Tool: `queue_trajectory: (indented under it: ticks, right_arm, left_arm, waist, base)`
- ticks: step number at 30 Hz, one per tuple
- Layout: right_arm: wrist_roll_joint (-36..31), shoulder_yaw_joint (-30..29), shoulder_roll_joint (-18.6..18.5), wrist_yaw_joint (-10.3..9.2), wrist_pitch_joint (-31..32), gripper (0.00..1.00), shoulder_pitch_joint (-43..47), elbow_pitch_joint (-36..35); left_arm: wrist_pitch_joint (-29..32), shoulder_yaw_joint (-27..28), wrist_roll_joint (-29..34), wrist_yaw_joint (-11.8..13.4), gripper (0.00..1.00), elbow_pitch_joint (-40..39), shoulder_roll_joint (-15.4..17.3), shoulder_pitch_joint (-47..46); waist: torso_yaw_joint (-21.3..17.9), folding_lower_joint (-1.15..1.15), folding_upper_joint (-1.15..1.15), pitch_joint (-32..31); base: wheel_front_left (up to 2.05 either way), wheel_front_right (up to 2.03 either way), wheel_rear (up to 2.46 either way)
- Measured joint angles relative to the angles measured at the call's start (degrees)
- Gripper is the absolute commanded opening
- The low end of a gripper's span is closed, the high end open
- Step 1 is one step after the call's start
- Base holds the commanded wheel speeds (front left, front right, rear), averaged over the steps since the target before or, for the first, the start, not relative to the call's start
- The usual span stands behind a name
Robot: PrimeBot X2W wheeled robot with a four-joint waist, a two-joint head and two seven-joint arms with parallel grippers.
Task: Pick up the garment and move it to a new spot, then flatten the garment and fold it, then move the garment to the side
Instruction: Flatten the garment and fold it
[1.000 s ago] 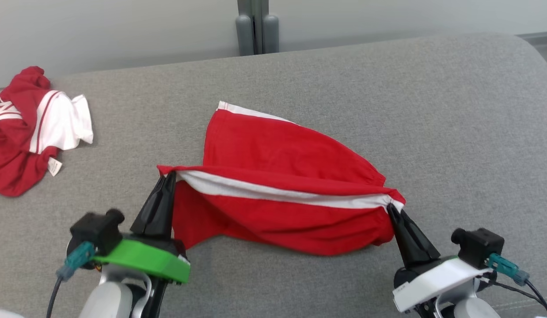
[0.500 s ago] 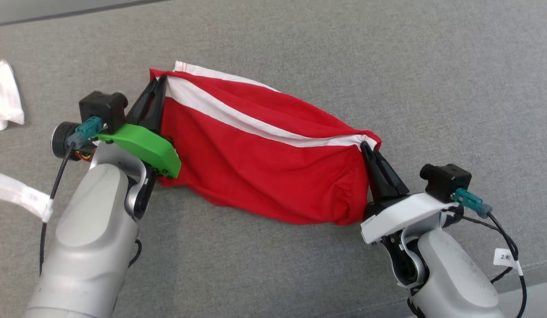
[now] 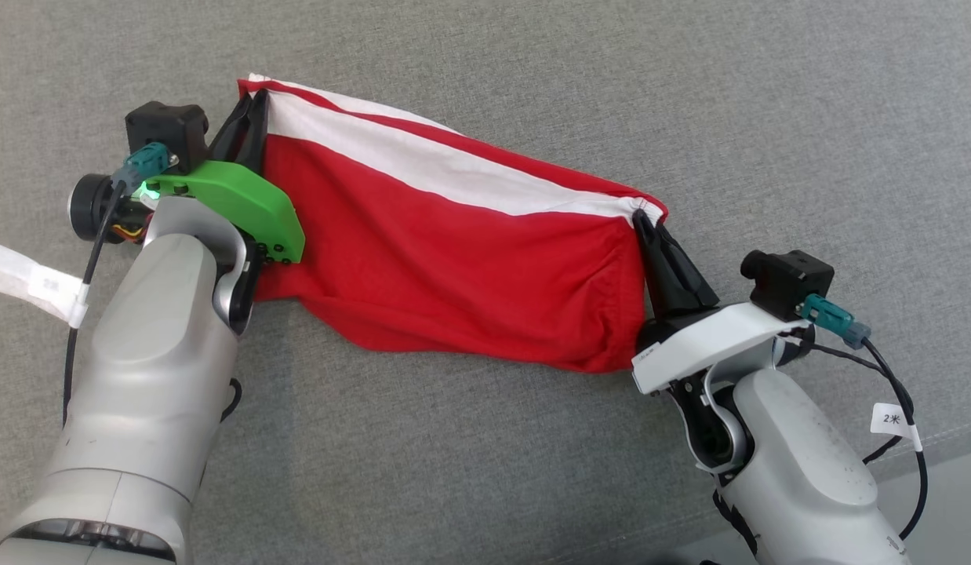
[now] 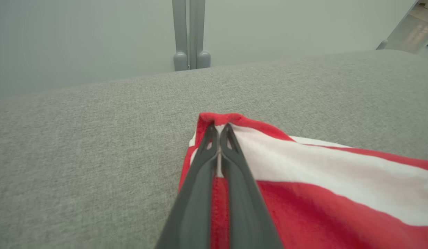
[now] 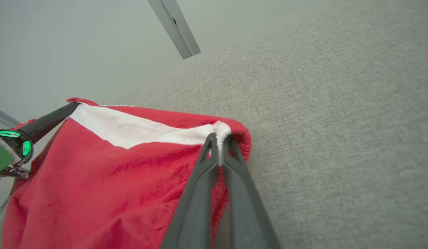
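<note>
The red garment [image 3: 454,267] lies stretched across the middle of the head view on the grey cushion [image 3: 532,455], with its white band [image 3: 454,169] running from upper left down to centre right. The left gripper [image 3: 250,106] is clamped tight on the garment's corner at the upper left. The right gripper [image 3: 638,220] is pinched shut on the gathered corner at centre right. Both wrist views show cloth nipped between the fingertips. The held edge looks taut, while the lower red part sags in soft creases towards the bottom of the frame.

I judge this to be the flatten-and-fold step, with the banded edge under control. The next move calls for both arms to travel together at equal tension, lay the edge down squarely, and let go only once the cloth rests flat.
</note>
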Motion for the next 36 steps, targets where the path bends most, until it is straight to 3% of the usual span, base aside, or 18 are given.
queue_trajectory:
  ticks: [1, 2, 3, 10, 19, 27, 36]
  right_arm:
    - [-0.01, -0.1, 0.0, 0.0, -0.02, 0.37, -0.05, -0.24]
    - [-0.02, -0.11, 0.0, 0.0, -0.03, 0.79, -0.06, -0.27]
    - [-0.04, -0.22, 0.01, 0.0, -0.03, 1.0, -0.04, -0.41]
    - [-0.94, -2.57, 0.03, 0.0, -0.03, 1.0, 2.7, -2.08]
    - [-6.88, -9.55, 0.05, 0.0, -0.03, 1.0, 10.4, -3.13]
    - [-10.25, -12.95, 0.04, 0.0, 0.9, 1.0, 14.65, -7.5]
    - [-10.44, -12.68, 0.04, 0.0, 2.32, 1.0, 15.55, -11.82]
  left_arm:
    - [-0.21, -0.07, 0.02, 0.08, 0.08, 0.8, -0.14, -0.49]
    - [-0.33, -0.24, 0.27, 0.21, 0.38, 1.36, -0.26, -0.85]
    - [-0.45, -0.48, 0.65, 0.26, 1.0, 1.78, -0.48, -1.12]
    - [-1.19, -1.42, 0.77, -0.11, 1.0, 0.26, -2.4, -0.29]
    - [-0.88, -3.71, -1.44, -0.77, 1.0, -0.54, -3.25, 8.63]
    - [5.02, -5.3, -6.57, -0.82, 1.0, 1.68, -1.33, 10.79]
    - [12.83, -7.77, -12.62, -0.85, 1.0, 1.0, 0.85, 9.7]
  waist:
    - [-0.04, 0.0, 0.0, 0.02]
    - [-0.03, 0.0, 0.0, -0.02]
    - [0.02, 0.0, 0.0, -0.16]
    - [1.0, 0.0, 0.0, -2.65]
    - [3.24, 0.0, 0.0, -8.59]
    - [5.09, 0.0, 0.0, -12.98]
    - [3.41, 0.0, 0.0, -11.11]
  base:
    - [0.0, 0.0, 0.0]
    - [0.0, 0.0, 0.0]
    - [0.0, 0.0, 0.0]
    - [0.0, 0.0, 0.0]
    - [0.0, 0.0, 0.0]
    - [0.0, 0.0, 0.0]
    - [0.0, 0.0, 0.0]
